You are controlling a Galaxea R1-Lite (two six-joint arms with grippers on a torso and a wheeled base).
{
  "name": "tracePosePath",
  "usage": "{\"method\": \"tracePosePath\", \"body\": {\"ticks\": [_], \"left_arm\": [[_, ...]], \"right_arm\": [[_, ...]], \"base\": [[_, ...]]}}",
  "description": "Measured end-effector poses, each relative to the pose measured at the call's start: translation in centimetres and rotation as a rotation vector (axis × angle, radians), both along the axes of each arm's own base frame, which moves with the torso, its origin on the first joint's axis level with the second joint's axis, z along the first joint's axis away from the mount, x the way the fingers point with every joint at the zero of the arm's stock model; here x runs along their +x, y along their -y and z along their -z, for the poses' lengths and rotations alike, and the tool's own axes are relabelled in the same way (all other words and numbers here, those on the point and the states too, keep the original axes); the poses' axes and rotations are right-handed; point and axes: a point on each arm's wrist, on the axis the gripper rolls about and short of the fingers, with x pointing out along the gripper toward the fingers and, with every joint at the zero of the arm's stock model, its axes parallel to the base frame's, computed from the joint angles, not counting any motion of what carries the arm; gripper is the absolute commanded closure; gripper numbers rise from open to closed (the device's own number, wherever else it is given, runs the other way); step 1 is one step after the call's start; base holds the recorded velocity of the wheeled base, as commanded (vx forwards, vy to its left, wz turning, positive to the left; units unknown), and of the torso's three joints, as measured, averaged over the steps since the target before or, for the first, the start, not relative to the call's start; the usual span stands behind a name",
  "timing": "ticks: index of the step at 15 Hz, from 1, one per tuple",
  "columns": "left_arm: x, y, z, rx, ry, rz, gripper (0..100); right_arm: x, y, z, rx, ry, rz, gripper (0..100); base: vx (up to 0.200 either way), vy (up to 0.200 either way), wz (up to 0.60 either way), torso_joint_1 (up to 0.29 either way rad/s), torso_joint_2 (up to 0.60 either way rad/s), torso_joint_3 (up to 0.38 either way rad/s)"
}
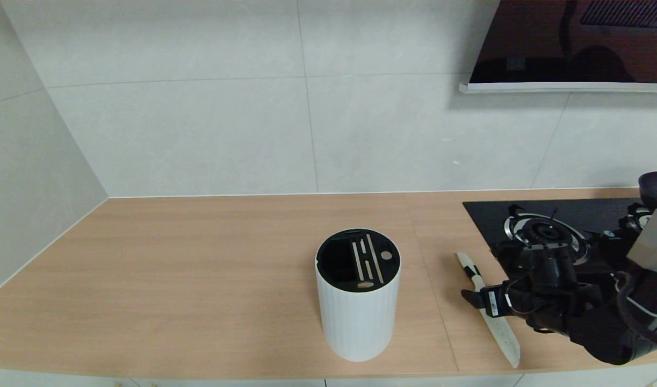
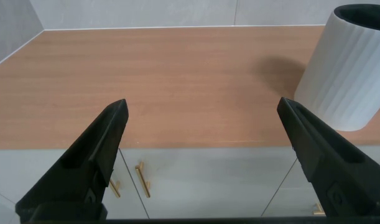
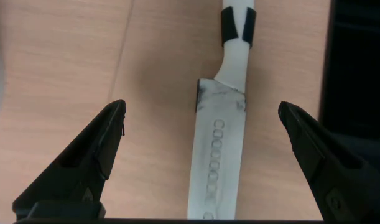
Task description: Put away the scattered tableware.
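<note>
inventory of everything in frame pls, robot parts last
knife: 1, white with a black band on the handle, flat on the counter between holder and stove
holder: 1, white ribbed cylinder with a black slotted top, upright near the counter's front edge
counter: 1, light wood, across the scene
stove: 1, black, set into the counter at the right
hood: 1, dark, on the wall above the stove
wall tiles: several, pale grey, behind the counter
cabinet handles: at least 2, gold, below the counter front
left gripper: 1, black, open, by the counter's front edge
right gripper: 1, black, open, above the knife
</note>
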Motion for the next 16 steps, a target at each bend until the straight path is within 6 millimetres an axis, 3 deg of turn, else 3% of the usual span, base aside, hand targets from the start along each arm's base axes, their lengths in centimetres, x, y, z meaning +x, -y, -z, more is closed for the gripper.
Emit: {"method": "tracePosePath", "body": {"ticks": [7, 16], "left_arm": [[0.0, 0.0, 0.0, 0.0, 0.0, 0.0, 0], [0.0, 0.0, 0.0, 0.0, 0.0, 0.0, 0]], "right_arm": [[1.1, -0.1, 3.1, 0.005, 0.022, 0.06, 0], [1.6, 0.4, 4.3, -0.003, -0.002, 0.082, 0]], "base": [[0.0, 0.0, 0.0, 0.0, 0.0, 0.0], [0.0, 0.0, 0.0, 0.0, 0.0, 0.0]]}}
